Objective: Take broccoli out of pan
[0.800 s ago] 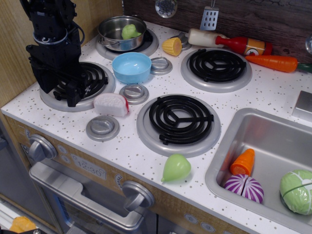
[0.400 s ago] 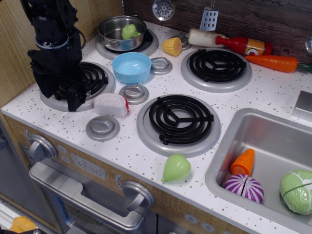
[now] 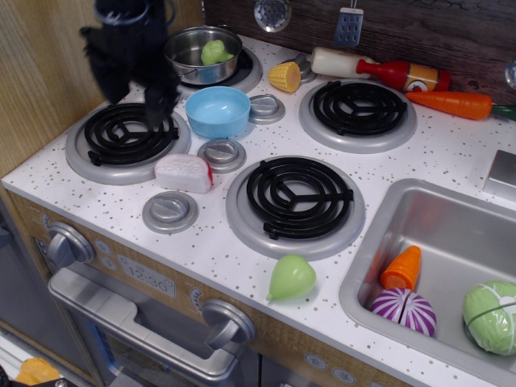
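The broccoli (image 3: 214, 52), a small lumpy yellow-green toy, lies inside the pan (image 3: 187, 58), a shiny steel pot on the back left burner. My black gripper (image 3: 133, 85) hangs blurred above the front left burner, to the left of the pan and a little nearer than it. It is not touching the pan or the broccoli. The blur hides how its jaws stand.
A light blue bowl (image 3: 218, 111) stands just in front of the pan. A white and red toy (image 3: 184, 172), a pale green pear-shaped toy (image 3: 290, 277), a yellow corn piece (image 3: 285, 76), a bottle (image 3: 379, 70) and a carrot (image 3: 451, 103) lie around. The sink (image 3: 379, 234) at right holds vegetables.
My gripper has risen and moved back and to the right, from low over the front left burner toward the pan. The broccoli and pan have not moved.
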`<state>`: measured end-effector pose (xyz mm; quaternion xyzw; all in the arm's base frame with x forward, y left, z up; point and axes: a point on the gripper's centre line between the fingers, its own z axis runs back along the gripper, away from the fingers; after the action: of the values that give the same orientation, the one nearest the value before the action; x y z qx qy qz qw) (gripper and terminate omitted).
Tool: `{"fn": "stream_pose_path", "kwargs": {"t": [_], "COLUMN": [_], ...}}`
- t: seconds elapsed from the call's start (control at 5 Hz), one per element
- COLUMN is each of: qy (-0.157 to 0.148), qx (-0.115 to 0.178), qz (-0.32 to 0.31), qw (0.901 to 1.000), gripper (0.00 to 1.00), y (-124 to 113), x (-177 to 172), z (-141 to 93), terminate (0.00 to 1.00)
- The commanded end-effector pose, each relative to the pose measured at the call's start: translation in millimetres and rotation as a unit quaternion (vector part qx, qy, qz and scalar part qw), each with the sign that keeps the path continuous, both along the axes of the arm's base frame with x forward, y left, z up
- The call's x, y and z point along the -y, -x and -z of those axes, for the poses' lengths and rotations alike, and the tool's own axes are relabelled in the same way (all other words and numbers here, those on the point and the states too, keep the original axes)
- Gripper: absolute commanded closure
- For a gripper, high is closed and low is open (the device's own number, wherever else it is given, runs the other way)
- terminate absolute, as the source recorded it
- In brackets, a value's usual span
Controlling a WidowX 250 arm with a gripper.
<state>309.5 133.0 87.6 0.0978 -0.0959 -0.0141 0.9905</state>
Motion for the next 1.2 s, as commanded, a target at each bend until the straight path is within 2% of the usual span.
{"fn": "stream_pose_path", "kwargs": {"t": [0.0,0.4,0.6,0.8,1.0], "qy": [-0.025,-0.031,-0.022,-0.025,-0.036], "qx": [0.058,0.114,0.133,0.149,0.147], "qz": [0.019,0.049,0.056,0.068,0.083], "qw": [0.9978,0.9918,0.9894,0.9862,0.985], "gripper": [0.0,0.0,0.0,0.0,0.0], "y": [-55,-103,-122,-145,-161], "x": [-17,-28,-28,-34,-48], "z": [-19,-13,-10,-9,-17], "terminate": [0.0,0.0,0.0,0.0,0.0]}}
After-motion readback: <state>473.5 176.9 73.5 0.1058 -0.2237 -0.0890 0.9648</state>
